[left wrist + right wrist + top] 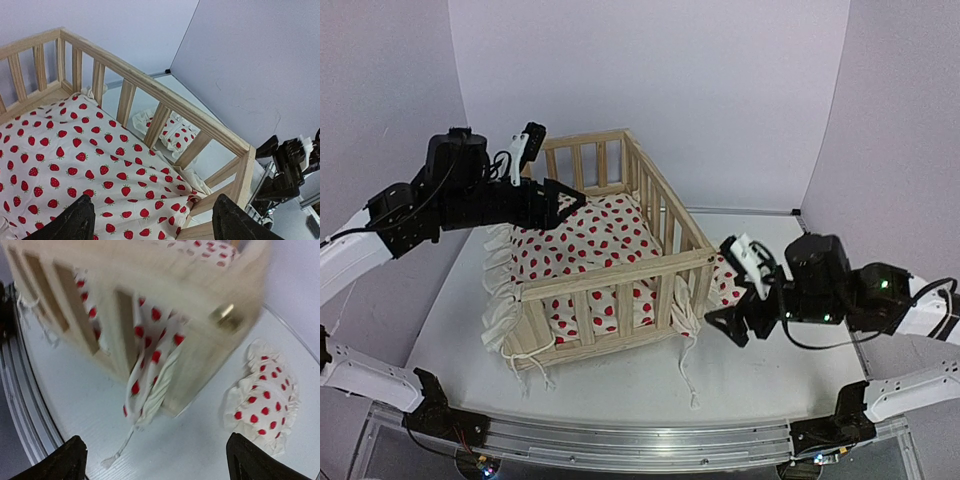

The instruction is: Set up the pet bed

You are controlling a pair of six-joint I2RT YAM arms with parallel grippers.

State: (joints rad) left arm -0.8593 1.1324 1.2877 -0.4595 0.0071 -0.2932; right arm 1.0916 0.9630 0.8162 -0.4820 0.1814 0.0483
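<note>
The pet bed (616, 277) stands on its feet about the middle of the table (620, 395), ahead of both arm bases. Its slatted rails close the far end, the near end and the side toward the right arm; the side toward the left arm is open. The strawberry-print cushion (588, 238) lies inside the frame and covers its floor, with its white ruffle spilling out over the open side. At the bed's near right corner a fold of the cushion pokes out between the slats, and a tie string (120, 452) hangs from it onto the table. The right wrist view is blurred, so finer detail there cannot be confirmed. The left gripper (150, 200) hangs over the cushion, toward the bed's far end by the open side, jaws spread with nothing between them. Its fingertips do not touch the fabric. The right gripper (156, 440) sits outside the bed, just beside its near right corner post and apart from it, jaws spread wide and holding nothing. A small matching pillow (262, 395) with a ruffled edge lies flat on the table outside the bed's right-hand rail. It is near the corner post but does not touch the frame, and it shows through the slats in the left wrist view.
</note>
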